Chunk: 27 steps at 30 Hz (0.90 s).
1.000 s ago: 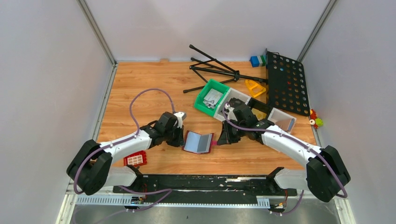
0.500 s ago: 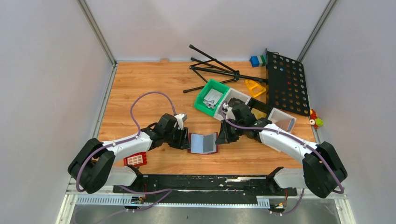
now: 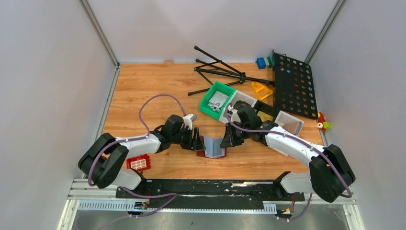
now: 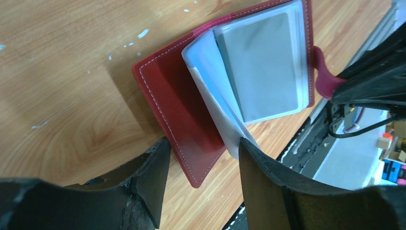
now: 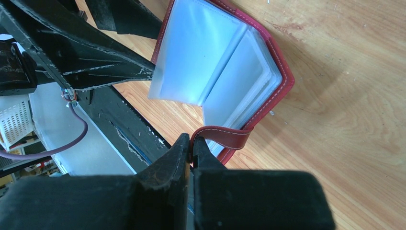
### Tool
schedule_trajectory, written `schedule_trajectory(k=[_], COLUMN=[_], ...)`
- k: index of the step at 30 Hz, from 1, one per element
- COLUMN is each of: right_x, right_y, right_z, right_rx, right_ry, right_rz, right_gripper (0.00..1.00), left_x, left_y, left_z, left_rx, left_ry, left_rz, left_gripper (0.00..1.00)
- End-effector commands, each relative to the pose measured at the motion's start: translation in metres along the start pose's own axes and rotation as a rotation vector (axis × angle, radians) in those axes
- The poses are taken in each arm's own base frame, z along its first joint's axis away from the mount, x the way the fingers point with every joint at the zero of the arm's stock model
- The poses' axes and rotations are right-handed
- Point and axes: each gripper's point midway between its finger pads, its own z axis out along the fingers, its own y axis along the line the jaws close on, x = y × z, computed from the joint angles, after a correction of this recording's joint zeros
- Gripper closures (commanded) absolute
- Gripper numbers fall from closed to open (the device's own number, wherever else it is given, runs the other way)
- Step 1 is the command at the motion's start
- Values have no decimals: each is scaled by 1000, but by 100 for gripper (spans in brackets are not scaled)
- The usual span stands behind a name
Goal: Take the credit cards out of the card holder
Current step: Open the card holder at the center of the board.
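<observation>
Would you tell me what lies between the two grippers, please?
In the top view, the open card holder lies between the left gripper and the right gripper, which pinches its snap tab.

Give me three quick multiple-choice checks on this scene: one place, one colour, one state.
1. Where on the table is the card holder? A. far left corner B. between the left gripper and the right gripper C. far right corner
2. Its cover colour? A. dark red B. blue C. green
3. The right gripper is: A. open B. shut on a loose card C. shut on the card holder's tab
Answers: 1B, both flank it in the top view; 2A, both wrist views show red; 3C, it pinches the tab shut.
</observation>
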Motion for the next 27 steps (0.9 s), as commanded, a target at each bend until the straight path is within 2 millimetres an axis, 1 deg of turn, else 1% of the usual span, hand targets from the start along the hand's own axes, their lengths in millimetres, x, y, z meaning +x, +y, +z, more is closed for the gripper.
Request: schedule_trajectory(k=[1, 4, 6, 8, 10, 13, 15, 20, 25, 26, 27], right_x=[-17, -15, -15, -15, -14, -14, -14, -15, -21, -22, -22], right_y=[13, 12, 11, 11, 10, 9, 8, 13, 20, 20, 20], right_z=[-3, -2, -2, -2, -2, -3, -4, -4, -7, -7, -7], right_rx=[-36, -37, -36, -35, -31, -22, -22, -45, -65, -64, -60], right_ry=[-50, -49, -51, -50, -53, -58, -60, -64, -80, -82, -81], right_rz=[-49, -46, -45, -44, -43, -44, -44, -45, -50, -52, -53], right_gripper=[100, 100, 100, 100, 100, 100, 100, 100, 100, 100, 100], left_x=[-21, -22, -23, -27, -30, -33, -32, -23, -11, -11, -10], left_y=[-22, -26, -33, -40, -44, -48, -49, -40, -25, -23, -21], left_z=[-6, -9, -11, -14, -18, -23, -23, -9, 11, 14, 16], left_rx=[90, 111, 143, 181, 200, 218, 224, 207, 183, 180, 175], left_ry=[-98, -111, -123, -154, -190, -222, -216, -153, -78, -73, -67], left_rz=[18, 23, 17, 10, 2, -2, -3, -28, -66, -70, -73], left_gripper=[39, 39, 38, 35, 30, 25, 24, 29, 34, 37, 42])
